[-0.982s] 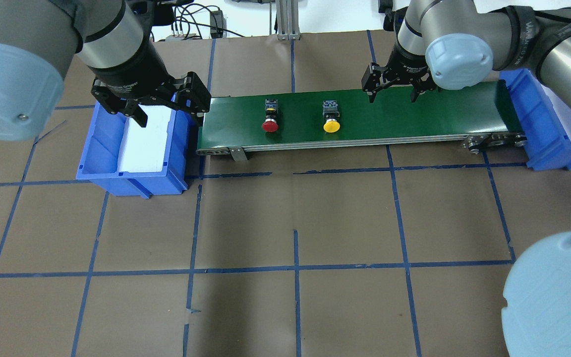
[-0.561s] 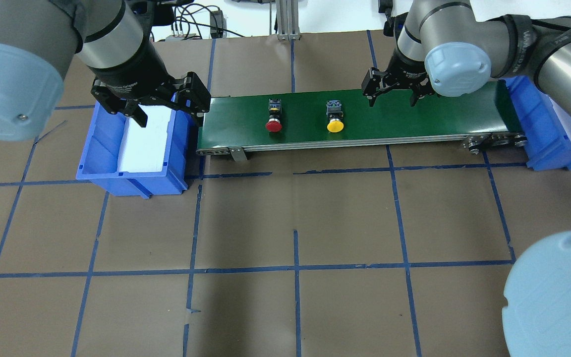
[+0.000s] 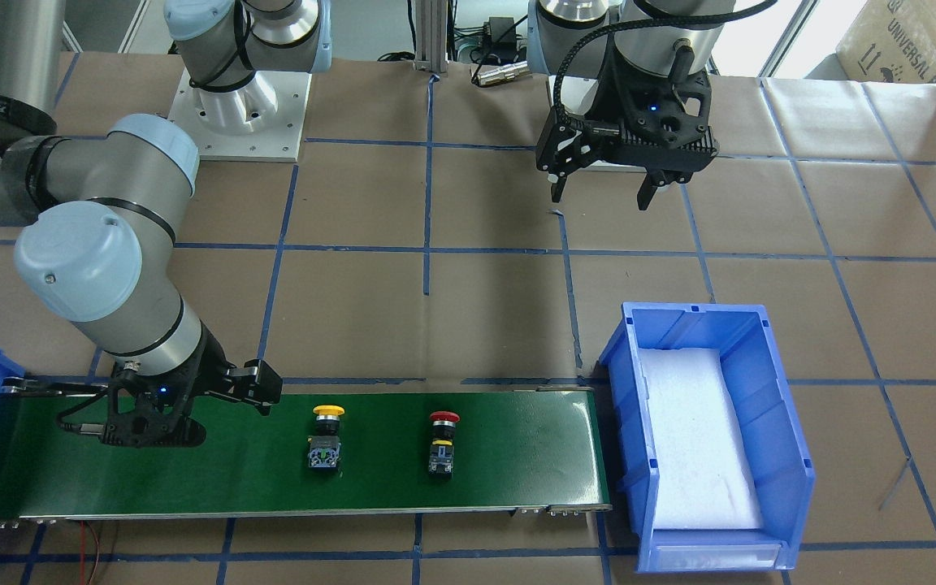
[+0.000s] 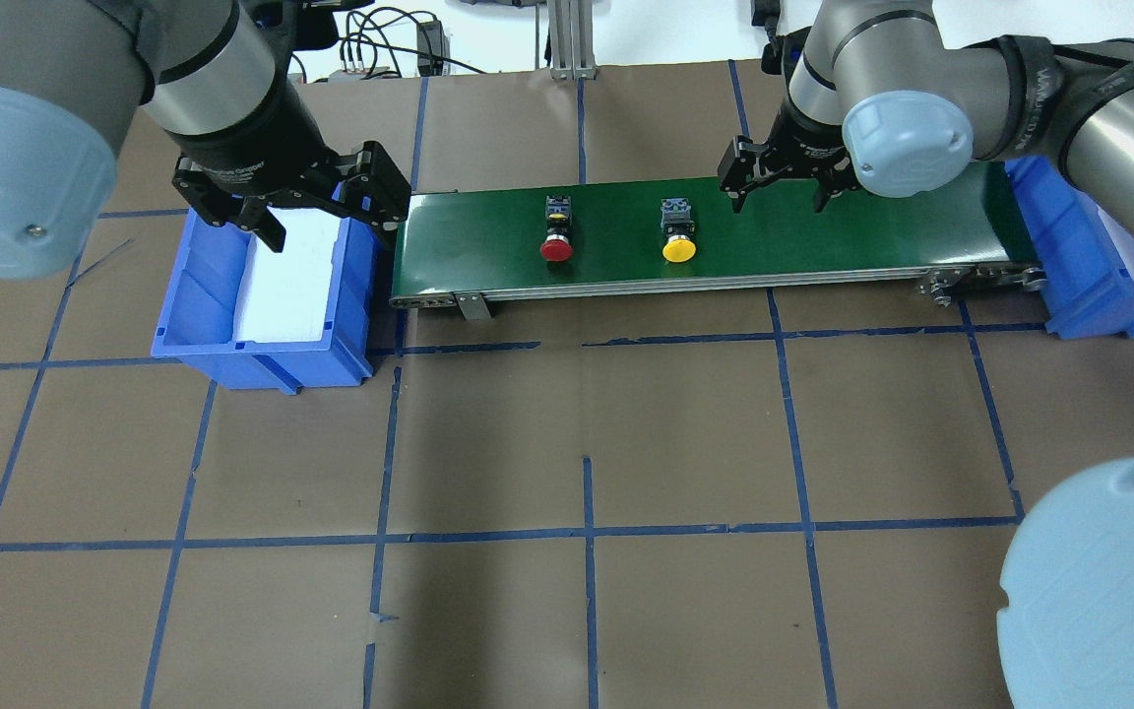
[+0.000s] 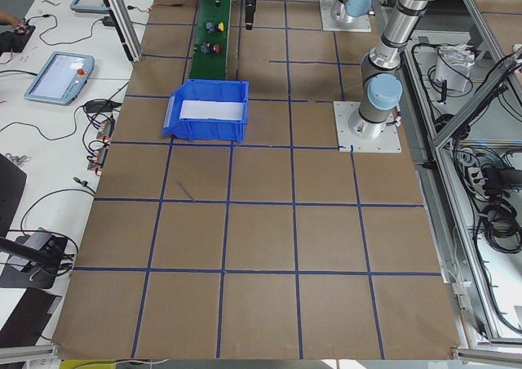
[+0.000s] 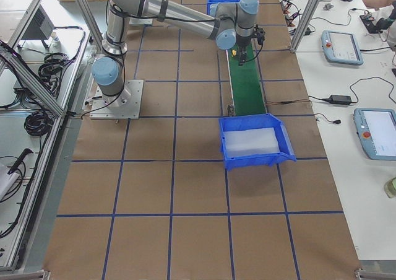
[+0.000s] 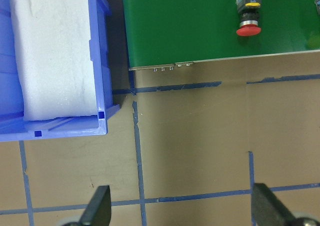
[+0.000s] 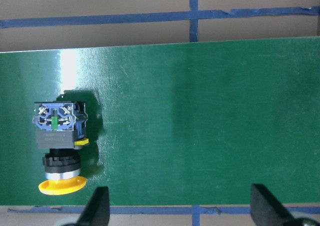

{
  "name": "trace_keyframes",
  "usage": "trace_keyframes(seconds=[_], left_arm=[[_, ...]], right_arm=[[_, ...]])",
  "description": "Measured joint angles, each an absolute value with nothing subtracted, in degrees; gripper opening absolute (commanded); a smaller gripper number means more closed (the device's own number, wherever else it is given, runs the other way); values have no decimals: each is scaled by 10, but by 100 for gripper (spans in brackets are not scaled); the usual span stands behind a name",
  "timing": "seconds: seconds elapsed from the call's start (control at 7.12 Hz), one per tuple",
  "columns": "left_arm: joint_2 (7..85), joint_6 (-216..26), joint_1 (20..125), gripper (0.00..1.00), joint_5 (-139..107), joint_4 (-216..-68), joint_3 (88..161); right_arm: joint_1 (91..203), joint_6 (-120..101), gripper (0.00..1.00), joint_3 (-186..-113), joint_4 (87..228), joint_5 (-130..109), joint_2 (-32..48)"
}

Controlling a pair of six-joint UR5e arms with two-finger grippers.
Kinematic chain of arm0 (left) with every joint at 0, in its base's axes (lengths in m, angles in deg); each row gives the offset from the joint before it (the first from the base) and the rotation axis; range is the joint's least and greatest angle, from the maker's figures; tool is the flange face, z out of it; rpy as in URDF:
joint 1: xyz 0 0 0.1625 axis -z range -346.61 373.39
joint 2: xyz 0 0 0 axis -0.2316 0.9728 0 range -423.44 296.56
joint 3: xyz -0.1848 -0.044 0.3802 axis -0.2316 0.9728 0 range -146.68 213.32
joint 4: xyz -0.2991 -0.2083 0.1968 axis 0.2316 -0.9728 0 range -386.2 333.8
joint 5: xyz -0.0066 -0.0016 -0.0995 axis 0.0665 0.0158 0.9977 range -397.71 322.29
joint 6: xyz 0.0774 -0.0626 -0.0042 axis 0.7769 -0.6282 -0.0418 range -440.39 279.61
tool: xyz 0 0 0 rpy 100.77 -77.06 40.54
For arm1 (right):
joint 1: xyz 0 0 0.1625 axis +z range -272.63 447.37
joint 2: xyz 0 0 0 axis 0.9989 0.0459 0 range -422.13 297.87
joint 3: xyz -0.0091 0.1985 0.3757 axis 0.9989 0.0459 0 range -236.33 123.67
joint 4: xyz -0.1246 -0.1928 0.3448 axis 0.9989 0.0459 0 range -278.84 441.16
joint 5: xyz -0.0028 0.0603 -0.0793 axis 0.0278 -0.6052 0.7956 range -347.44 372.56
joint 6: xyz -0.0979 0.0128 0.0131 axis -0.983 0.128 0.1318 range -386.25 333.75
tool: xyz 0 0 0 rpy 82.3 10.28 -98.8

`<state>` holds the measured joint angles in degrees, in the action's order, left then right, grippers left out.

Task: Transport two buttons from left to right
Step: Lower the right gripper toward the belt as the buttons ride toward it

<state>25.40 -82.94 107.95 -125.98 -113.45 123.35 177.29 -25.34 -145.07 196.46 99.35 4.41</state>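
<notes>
Both buttons are lying on their sides on the green belt (image 4: 823, 236), caps pointing toward the robot's edge of the belt and contact blocks toward the far edge. The red button (image 4: 556, 249) is sitting nearer the belt's left end. The yellow button (image 4: 679, 248) is sitting around mid-belt, apart from the red one, between it and the right gripper (image 4: 779, 202).

I am reading the right gripper as spread wide and carrying nothing. It is hovering over the belt to the right of the yellow button and not touching it. In the right wrist view that button is showing off to the left of both fingertips.

The left gripper (image 3: 600, 191) is also spread wide and carrying nothing. It is hanging raised near the belt's left end and the left blue bin (image 4: 193, 295). A white foam pad (image 4: 286, 286) is lining that bin. The right blue bin (image 4: 1079, 266) is standing at the belt's other end.
</notes>
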Motion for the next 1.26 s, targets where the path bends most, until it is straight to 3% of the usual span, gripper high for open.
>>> trace_keyframes(seconds=[1.26], left_arm=[[247,-830,1072,100,-1262,-1129,1238]], right_arm=[[1779,-260,100,-1431,1960,1011,30]])
